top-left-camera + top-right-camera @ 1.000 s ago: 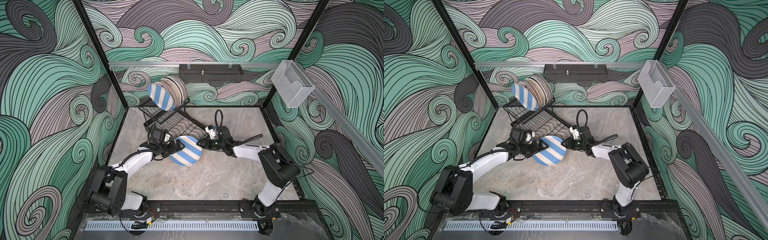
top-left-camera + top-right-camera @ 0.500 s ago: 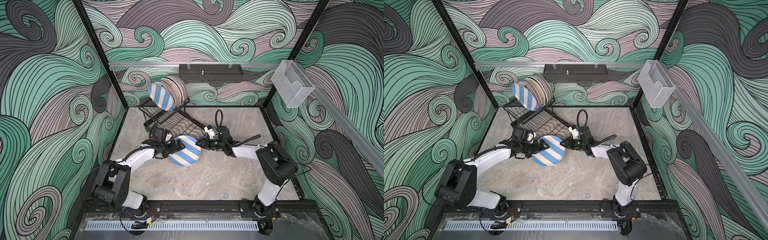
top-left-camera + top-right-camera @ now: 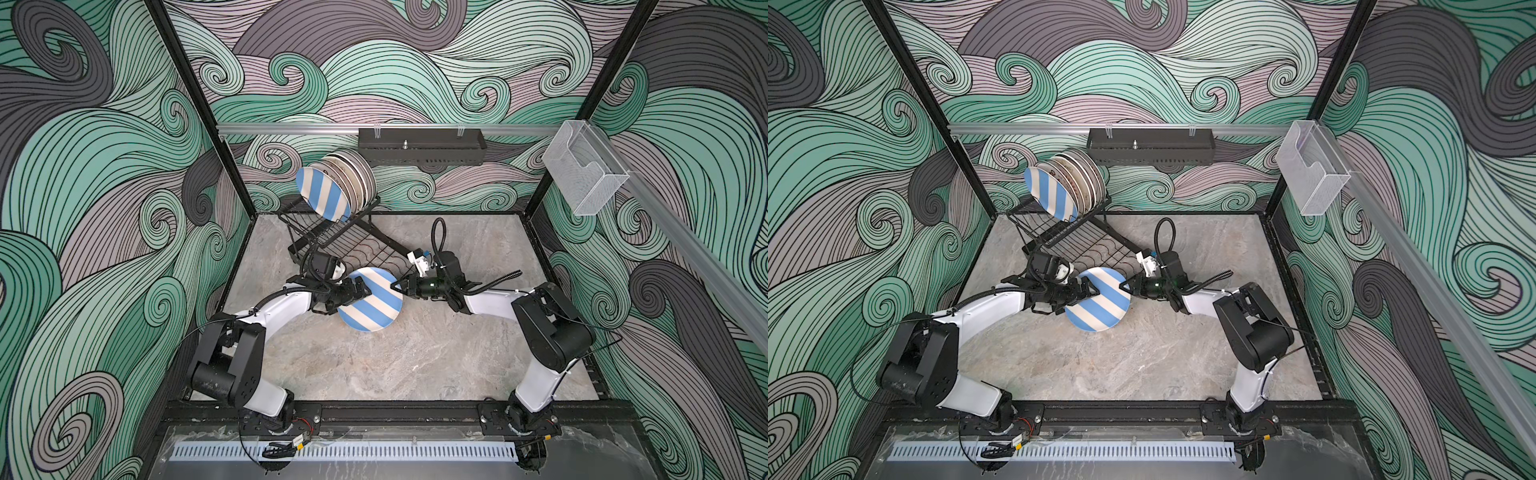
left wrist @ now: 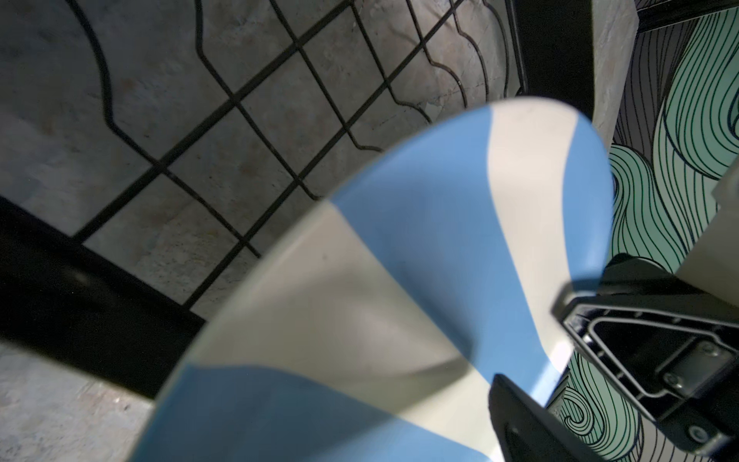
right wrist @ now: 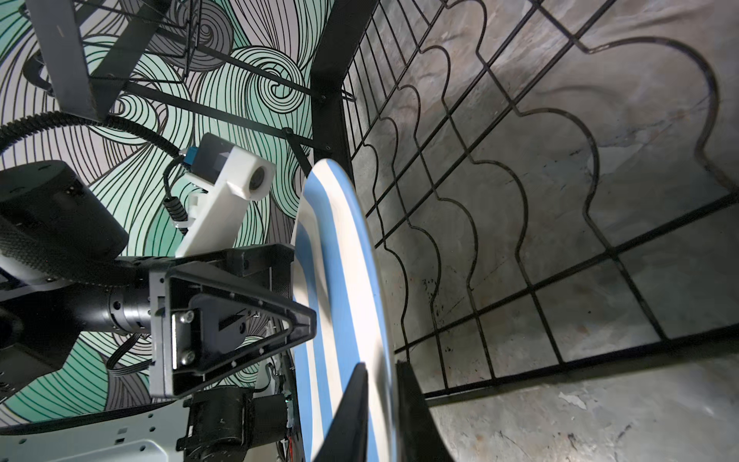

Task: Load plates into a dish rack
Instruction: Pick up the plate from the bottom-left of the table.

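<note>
A blue-and-cream striped plate (image 3: 371, 306) (image 3: 1100, 305) hangs tilted over the front edge of the black dish rack (image 3: 332, 237) (image 3: 1059, 237). My left gripper (image 3: 360, 291) (image 3: 1090, 291) is open at its left rim. In the left wrist view the plate (image 4: 400, 280) fills the middle and bottom of the frame and one finger (image 4: 520, 424) lies on it. My right gripper (image 3: 397, 286) (image 3: 1125, 286) is shut on the opposite rim; its fingers straddle the plate's edge (image 5: 344, 280) in the right wrist view (image 5: 380, 366). Several plates (image 3: 340, 183) (image 3: 1065, 187) stand in the rack's upper shelf.
The rack's flat base of wavy wires (image 5: 520, 200) (image 4: 280, 120) lies on the marble table (image 3: 395, 365) just behind the held plate. A black perforated tray (image 3: 422, 147) hangs on the back rail. A silver-white wire-mesh basket (image 3: 582, 170) sits on the right rail.
My right gripper has shifted slightly at the plate's rim and its jaws have narrowed around it. The left gripper and the plate have barely shifted.
</note>
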You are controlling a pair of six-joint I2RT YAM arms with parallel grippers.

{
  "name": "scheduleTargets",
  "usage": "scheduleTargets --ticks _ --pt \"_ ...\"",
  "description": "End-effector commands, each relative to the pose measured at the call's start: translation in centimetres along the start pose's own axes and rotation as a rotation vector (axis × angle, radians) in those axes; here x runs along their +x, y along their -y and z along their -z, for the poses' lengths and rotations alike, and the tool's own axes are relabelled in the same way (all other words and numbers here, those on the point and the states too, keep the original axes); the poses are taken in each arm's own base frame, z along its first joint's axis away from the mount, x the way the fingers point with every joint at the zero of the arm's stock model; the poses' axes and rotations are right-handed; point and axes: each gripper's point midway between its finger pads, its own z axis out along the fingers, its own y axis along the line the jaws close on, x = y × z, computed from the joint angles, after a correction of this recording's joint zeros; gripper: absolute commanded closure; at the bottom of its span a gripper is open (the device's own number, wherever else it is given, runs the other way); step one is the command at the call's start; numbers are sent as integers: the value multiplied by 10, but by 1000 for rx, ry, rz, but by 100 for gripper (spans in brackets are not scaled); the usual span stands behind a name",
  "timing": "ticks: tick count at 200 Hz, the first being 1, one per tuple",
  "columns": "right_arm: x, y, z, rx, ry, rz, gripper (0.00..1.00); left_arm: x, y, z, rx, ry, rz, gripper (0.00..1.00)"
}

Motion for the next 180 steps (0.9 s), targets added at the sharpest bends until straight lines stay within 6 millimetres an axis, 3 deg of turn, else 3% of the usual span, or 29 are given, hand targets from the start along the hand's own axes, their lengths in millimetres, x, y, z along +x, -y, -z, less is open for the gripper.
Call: scheduleTargets --ticks 1,41,69,97,136,180 --pt "-6 -11 0 -32 2 35 90 -29 41 11 110 81 -99 1" --pt "-12 -19 10 -18 15 56 100 -26 34 23 36 72 -118 2" --pt "-14 -25 18 2 20 82 100 -10 5 28 -85 48 -108 1" --pt "-13 -35 31 21 20 112 100 3 -17 50 -178 63 -89 2" --pt "-25 -61 73 145 47 237 100 1 -50 100 -295 159 -28 1" --pt "-66 -114 118 263 143 412 100 -24 -64 171 -276 377 34 1"
